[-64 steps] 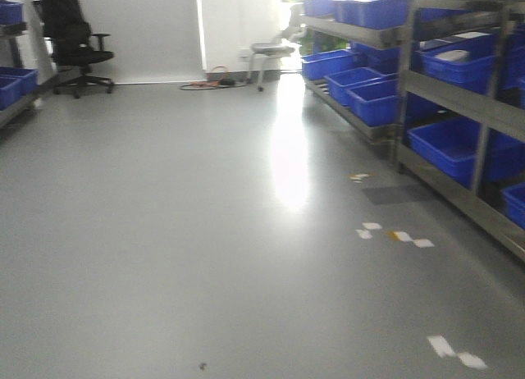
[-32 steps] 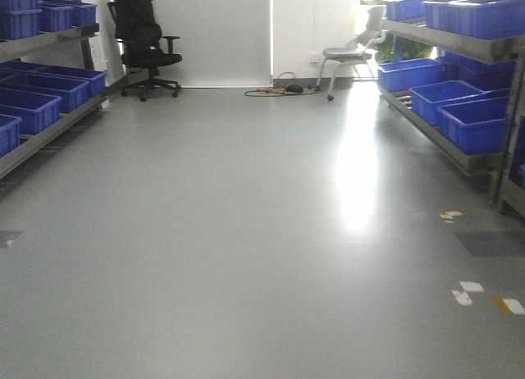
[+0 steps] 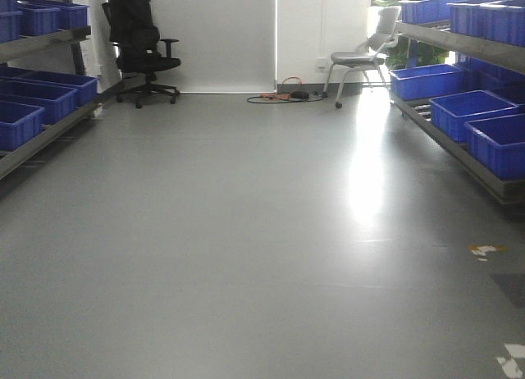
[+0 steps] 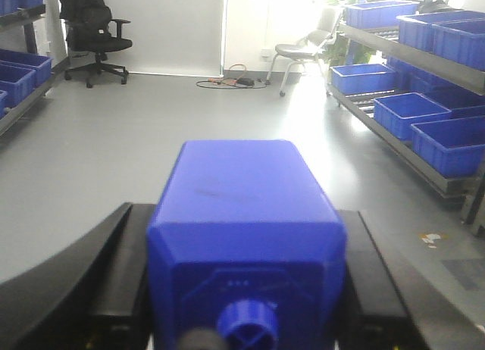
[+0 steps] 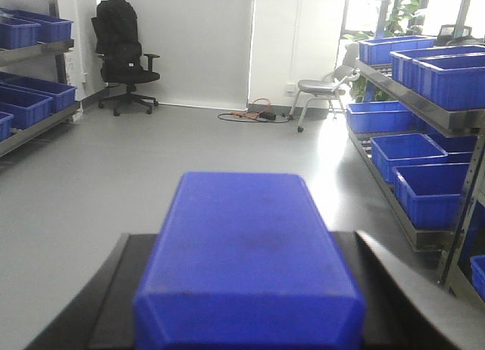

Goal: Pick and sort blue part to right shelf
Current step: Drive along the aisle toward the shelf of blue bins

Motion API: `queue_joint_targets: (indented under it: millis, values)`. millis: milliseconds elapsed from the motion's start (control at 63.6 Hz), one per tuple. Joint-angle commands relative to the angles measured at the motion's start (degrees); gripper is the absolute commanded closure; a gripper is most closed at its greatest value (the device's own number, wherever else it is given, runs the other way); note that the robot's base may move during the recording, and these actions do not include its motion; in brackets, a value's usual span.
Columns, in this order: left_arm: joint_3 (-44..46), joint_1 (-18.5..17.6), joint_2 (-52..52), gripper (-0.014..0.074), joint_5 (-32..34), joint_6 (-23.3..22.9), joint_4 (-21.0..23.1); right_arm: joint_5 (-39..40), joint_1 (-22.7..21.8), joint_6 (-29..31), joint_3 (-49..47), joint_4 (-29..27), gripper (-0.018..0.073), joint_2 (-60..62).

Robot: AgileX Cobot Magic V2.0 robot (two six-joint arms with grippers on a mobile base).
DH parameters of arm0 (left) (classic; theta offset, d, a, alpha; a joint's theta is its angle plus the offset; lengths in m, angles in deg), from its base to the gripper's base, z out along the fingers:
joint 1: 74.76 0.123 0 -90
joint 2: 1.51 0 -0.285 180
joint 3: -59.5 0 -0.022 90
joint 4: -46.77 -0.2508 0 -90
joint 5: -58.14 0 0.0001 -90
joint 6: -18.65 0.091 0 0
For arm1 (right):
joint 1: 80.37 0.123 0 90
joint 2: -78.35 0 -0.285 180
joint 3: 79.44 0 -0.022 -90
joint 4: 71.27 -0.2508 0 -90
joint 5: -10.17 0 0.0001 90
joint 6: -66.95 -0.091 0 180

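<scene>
In the right wrist view my right gripper (image 5: 246, 240) is shut on the blue part (image 5: 242, 206), a deep-blue block with bevelled edges. Its black fingers (image 5: 114, 289) press both sides, and its cap end does not show. In the left wrist view my left gripper (image 4: 242, 210) is shut on the similar blue block (image 4: 242, 176), whose small round stud (image 4: 248, 323) faces the camera. The right shelf (image 3: 459, 141), a steel rack with blue bins, runs along the right wall. It also shows in the left wrist view (image 4: 402, 142) and the right wrist view (image 5: 409, 214). Neither gripper shows in the front view.
Another rack with blue bins (image 3: 37, 100) lines the left wall. A black office chair (image 3: 139, 43) and a grey chair (image 3: 361, 59) stand at the far wall, with cables (image 3: 283, 94) on the floor between them. Tape marks (image 3: 486, 249) lie on the grey floor near the right shelf.
The front view has swung left: the right shelf slid toward the right edge, the left rack came into view, and the aisle now lies straight ahead.
</scene>
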Motion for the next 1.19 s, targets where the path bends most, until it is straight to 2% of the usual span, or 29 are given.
queue_joint_targets:
  millis: [0, 1179]
  values:
    - [1.69, -0.46, 0.55, 0.0191, 5.15, -0.23, 0.54, 5.42, -0.38, 0.39, -1.66, 0.48, 0.0129, -0.63]
    - [1.69, -0.46, 0.67, 0.0191, 5.15, -0.23, 0.54, 5.42, -0.38, 0.39, -1.66, 0.48, 0.0129, -0.63]
